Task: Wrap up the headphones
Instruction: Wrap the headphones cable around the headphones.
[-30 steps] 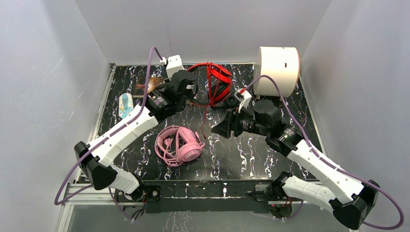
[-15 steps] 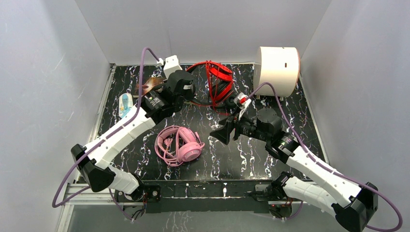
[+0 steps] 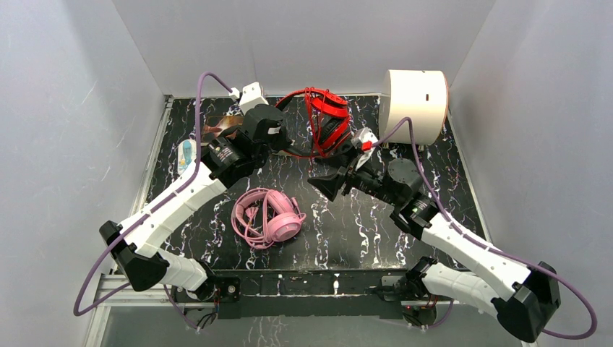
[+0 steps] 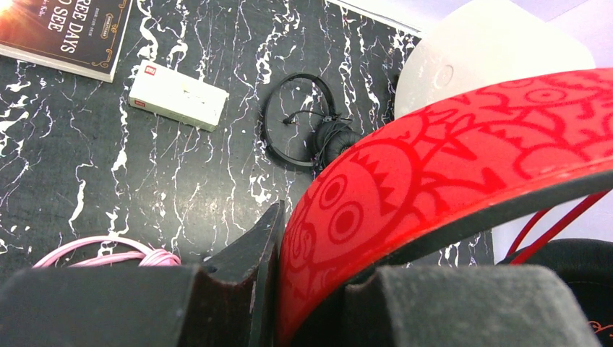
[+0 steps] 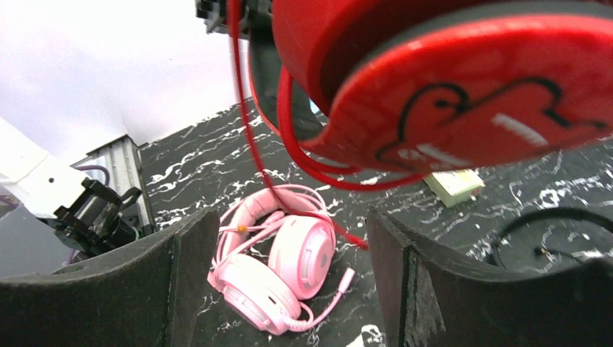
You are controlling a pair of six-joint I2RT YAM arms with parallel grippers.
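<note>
Red headphones (image 4: 448, 144), patterned band black-edged, clamped in left hand (image 4: 318, 296); right hand (image 5: 289, 278) spread apart

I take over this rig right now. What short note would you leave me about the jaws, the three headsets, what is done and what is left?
Left gripper: jaws shut on the red headset, at its headband, lifted off the table.
Right gripper: jaws open, empty, close to the red headset.
Red cable partly wrapped, its end hangs loose.
Pink headset lies on the table, cable looped beside it; black headset lies near the white cylinder.
Left: finish wrapping the red cable; check the other two.
</note>
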